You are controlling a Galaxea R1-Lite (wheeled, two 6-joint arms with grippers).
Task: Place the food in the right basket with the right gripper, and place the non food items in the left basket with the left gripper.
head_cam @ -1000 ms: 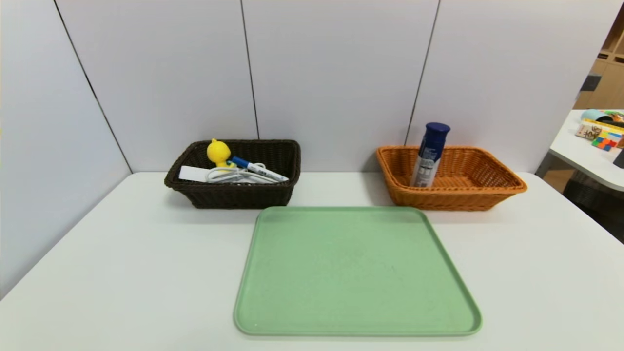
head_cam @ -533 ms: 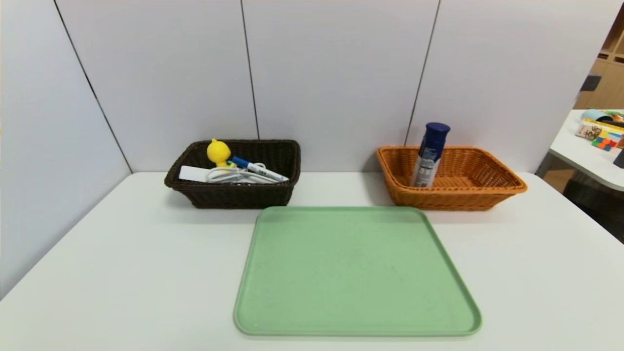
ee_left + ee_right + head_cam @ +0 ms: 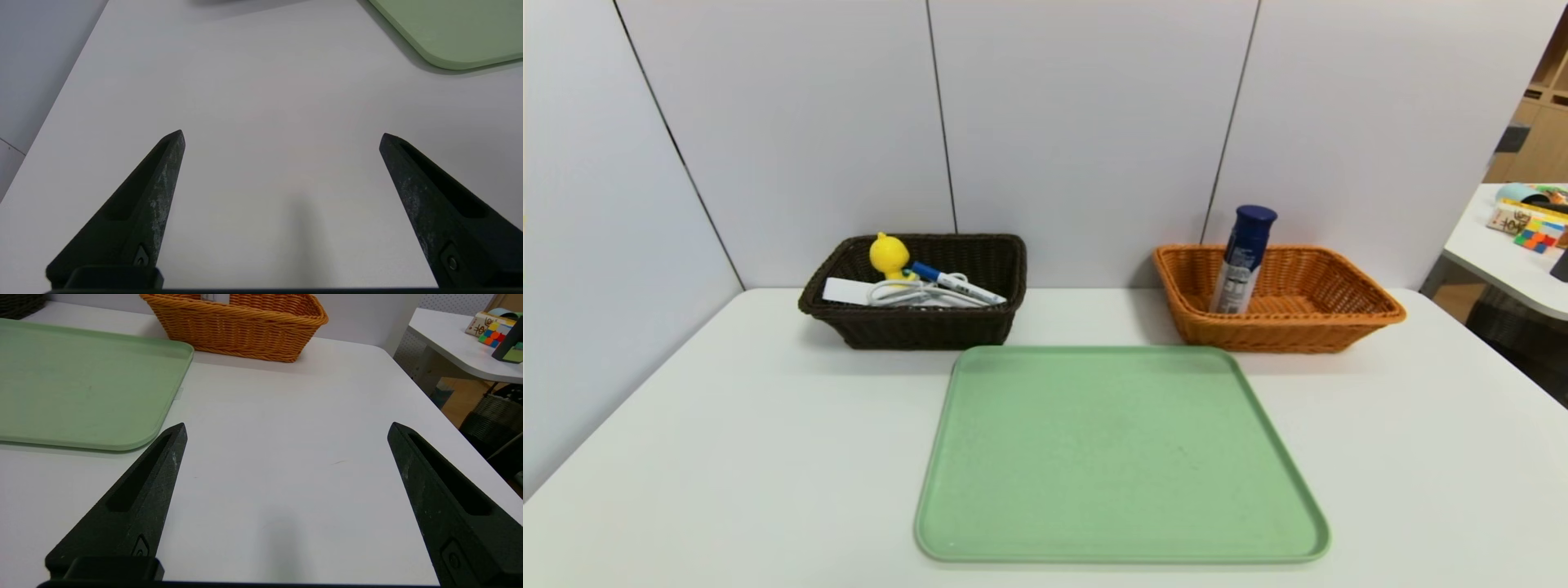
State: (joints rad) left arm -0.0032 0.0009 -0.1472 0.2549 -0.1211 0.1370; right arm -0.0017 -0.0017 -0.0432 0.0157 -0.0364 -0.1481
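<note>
The food, a tall can with a dark blue cap (image 3: 1241, 260), stands leaning in the orange right basket (image 3: 1339, 322). In the dark brown left basket (image 3: 915, 331) lie the non food items: a yellow duck toy (image 3: 888, 256), a white marker with a blue cap (image 3: 956, 283) and a white power strip with looped cord (image 3: 849, 291). Neither arm shows in the head view. My left gripper (image 3: 282, 136) hangs open over bare table near the tray's corner. My right gripper (image 3: 287, 428) is open over bare table, the orange basket (image 3: 241, 326) farther ahead.
A bare green tray (image 3: 1119, 457) lies in the middle of the white table (image 3: 727, 441), in front of the two baskets. Grey panels wall the back and left. A second table (image 3: 1515, 245) with small colourful objects stands off to the right.
</note>
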